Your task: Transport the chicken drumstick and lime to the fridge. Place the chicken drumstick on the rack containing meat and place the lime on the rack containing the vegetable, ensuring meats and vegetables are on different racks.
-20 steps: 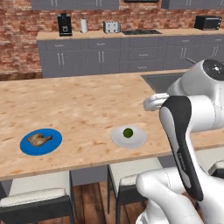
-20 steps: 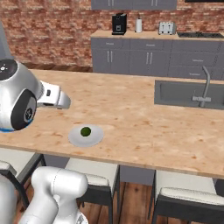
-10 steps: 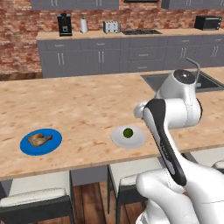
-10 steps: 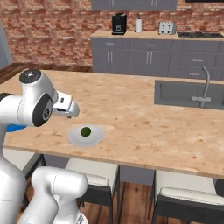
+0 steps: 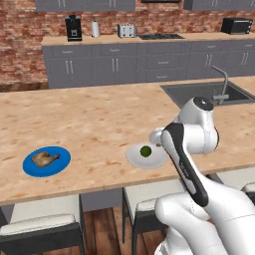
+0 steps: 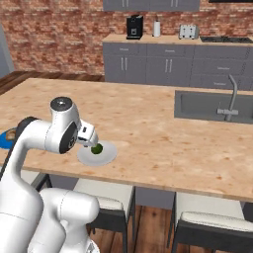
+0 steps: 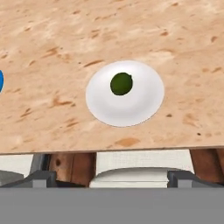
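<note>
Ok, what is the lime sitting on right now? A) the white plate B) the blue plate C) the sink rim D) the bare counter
A: the lime rests near the middle of the white plate on the wooden counter, while the chicken drumstick lies on the blue plate.

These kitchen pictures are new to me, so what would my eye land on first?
Most likely the big white robot arm bending over a long wooden counter. Just beneath its hand sits a small dark green lime on a white plate near the counter's front edge. Further along the same edge, a golden-brown chicken drumstick lies on a bright blue plate.
</note>
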You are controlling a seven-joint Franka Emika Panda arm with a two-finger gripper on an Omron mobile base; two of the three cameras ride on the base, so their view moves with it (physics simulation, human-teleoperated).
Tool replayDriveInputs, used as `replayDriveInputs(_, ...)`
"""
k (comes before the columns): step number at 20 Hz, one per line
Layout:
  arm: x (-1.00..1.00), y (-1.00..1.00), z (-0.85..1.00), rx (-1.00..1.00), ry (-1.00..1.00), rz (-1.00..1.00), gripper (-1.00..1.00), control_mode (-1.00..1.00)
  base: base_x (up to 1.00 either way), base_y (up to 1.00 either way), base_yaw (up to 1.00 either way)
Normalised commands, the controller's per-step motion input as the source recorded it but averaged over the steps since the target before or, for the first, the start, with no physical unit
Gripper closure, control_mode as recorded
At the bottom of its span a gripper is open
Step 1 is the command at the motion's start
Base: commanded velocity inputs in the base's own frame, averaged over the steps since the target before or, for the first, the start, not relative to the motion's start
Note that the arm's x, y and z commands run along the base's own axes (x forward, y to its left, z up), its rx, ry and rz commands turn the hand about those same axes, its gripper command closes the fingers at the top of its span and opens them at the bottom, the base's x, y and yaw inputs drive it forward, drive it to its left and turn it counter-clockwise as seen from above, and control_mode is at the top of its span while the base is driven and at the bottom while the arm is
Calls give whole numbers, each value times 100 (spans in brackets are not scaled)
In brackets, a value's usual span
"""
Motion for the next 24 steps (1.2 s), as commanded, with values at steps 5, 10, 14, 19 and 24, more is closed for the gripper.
replayDriveInputs(5,38,13,-12,-7,7,-12,-100,-100,0,0,0)
replayDriveInputs(10,27,1,-16,-1,16,-8,-100,-100,0,0,0)
replayDriveInputs(14,25,0,-26,0,20,-4,-100,-100,0,0,0)
replayDriveInputs(19,32,0,-23,0,15,-2,-100,-100,0,0,0)
replayDriveInputs(24,33,0,-25,0,6,0,-100,-100,0,0,0)
